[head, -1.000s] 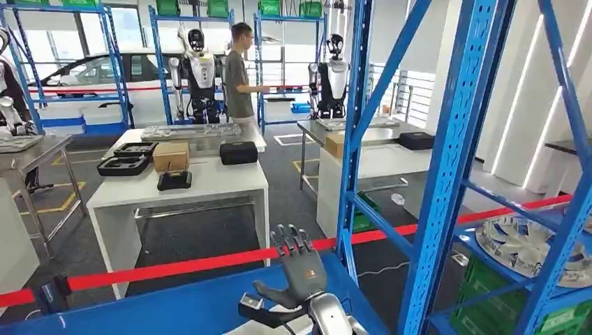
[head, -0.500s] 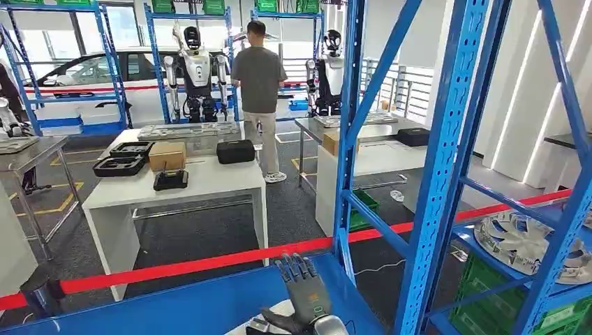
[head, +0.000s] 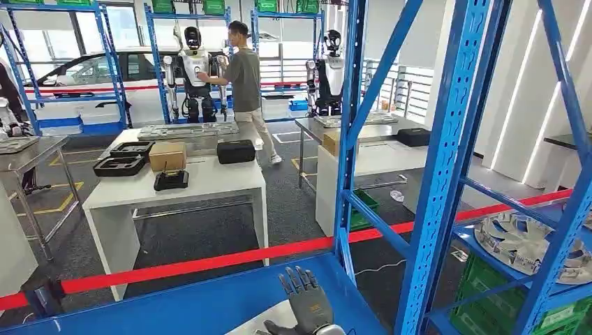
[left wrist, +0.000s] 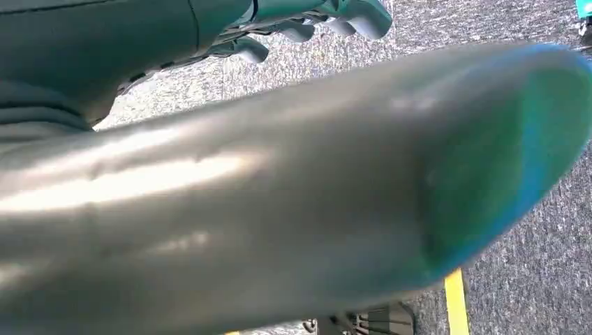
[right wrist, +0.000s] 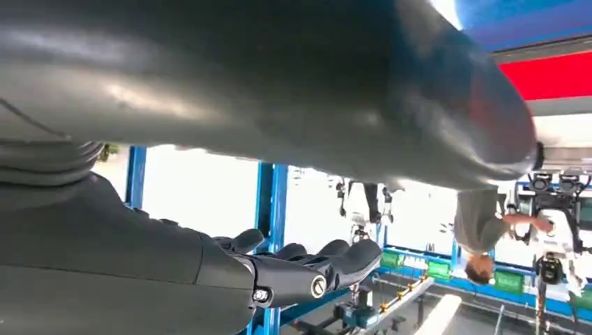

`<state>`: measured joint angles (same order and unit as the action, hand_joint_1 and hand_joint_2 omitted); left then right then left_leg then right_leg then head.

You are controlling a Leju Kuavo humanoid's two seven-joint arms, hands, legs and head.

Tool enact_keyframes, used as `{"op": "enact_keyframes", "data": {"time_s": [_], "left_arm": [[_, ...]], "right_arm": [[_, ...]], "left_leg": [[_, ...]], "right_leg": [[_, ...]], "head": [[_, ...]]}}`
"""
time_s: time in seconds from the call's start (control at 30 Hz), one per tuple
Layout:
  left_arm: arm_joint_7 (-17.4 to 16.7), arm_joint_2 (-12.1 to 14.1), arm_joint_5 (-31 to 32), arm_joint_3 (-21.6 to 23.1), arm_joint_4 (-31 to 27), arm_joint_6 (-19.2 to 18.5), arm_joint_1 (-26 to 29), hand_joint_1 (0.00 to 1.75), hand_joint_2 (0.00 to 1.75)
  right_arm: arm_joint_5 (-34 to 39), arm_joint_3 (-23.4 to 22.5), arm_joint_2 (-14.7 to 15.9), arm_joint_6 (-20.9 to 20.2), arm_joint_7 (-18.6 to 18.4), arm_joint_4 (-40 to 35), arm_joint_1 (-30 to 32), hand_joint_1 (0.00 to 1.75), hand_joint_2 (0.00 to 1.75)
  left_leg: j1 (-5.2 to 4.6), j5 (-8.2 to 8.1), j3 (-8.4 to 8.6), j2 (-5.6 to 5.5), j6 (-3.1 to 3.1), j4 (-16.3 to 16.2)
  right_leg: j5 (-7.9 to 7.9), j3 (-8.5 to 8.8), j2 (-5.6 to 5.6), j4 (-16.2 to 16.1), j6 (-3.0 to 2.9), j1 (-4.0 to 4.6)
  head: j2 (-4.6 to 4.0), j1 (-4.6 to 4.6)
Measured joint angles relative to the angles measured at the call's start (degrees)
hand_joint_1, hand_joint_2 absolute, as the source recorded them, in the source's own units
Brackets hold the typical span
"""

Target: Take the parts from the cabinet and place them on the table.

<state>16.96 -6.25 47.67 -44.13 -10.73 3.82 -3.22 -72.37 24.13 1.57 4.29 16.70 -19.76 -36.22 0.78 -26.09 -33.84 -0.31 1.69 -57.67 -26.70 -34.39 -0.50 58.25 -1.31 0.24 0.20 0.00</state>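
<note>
Right hand raised, empty, fingers pointing up; round part lies flat.

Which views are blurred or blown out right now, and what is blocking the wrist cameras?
Head view: sharp, evenly lit, right hand crisp. Left wrist view: a big, blurred grey thumb too close to focus; grey carpet behind is sharper. Right wrist view: thumb blurred, bright windows overexposed, dark fingers in focus.

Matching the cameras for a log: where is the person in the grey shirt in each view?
Head view: the person stands far back, left of centre, beside a white humanoid robot.
Right wrist view: upside down near the right edge, lower half.
Left wrist view: faces the carpet instead.
Shared landmark: the white humanoid robot.
</note>
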Motion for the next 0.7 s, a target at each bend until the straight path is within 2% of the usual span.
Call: {"op": "enact_keyframes", "data": {"time_s": [0.03,0.07,0.7], "left_arm": [[0.0,0.0,0.0,0.0,0.0,0.0,0.0,0.0,0.0],[-0.2,-0.1,0.0,0.0,0.0,0.0,0.0,0.0,0.0],[-0.4,-0.2,0.4,0.0,0.0,0.2,0.0,0.0,0.0]], "right_arm": [[-0.1,0.0,0.0,-0.1,-0.6,0.0,0.0,0.0,0.0],[-0.2,0.0,0.0,-0.3,-1.1,0.1,0.0,0.0,1.75],[0.3,0.0,0.0,-3.1,-1.8,1.6,0.3,0.0,1.75]], "left_leg": [[0.0,0.0,0.0,0.0,0.0,0.0],[0.0,0.0,0.0,0.0,0.0,0.0],[0.0,0.0,0.0,0.0,0.0,0.0]], "right_leg": [[0.0,0.0,0.0,0.0,0.0,0.0],[0.0,0.0,0.01,0.0,0.0,0.0],[0.0,0.0,0.0,0.0,0.0,0.0]], "head": [[0.0,0.0],[0.0,0.0],[0.0,0.02]]}}
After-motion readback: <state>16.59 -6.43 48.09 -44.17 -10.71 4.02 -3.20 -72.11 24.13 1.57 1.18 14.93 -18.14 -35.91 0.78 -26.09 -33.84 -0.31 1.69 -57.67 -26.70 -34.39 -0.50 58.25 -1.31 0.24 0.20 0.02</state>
